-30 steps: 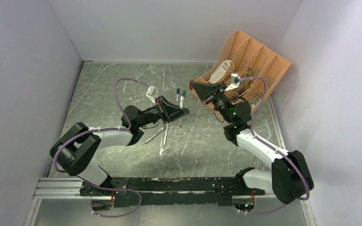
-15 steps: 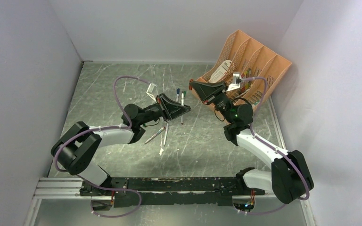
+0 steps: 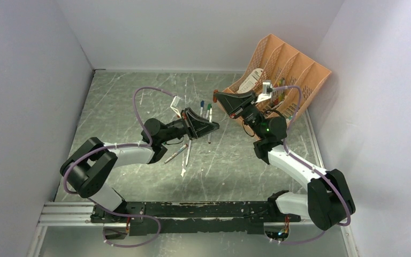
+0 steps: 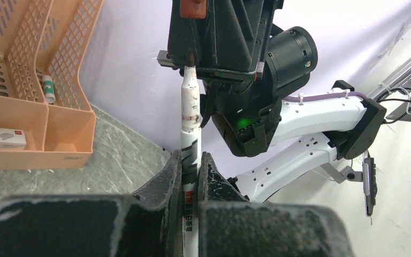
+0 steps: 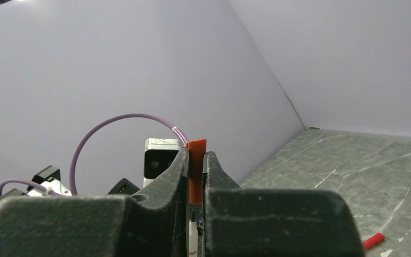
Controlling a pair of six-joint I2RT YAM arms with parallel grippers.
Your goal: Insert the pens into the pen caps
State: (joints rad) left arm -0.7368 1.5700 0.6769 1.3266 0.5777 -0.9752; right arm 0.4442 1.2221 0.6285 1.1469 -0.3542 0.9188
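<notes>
Above the middle of the table, the left gripper [image 4: 191,166] is pinching a whitish pen [image 4: 190,115] by its barrel and pointing its stained tip at the right gripper [image 5: 196,160], whose fingers are squeezing a red cap [image 5: 196,168]. The tip is still a short way under the cap; it is not entering yet. Other pens [image 3: 177,153] are lying on the table, nearer and left of the orange organiser [image 3: 294,69].
</notes>
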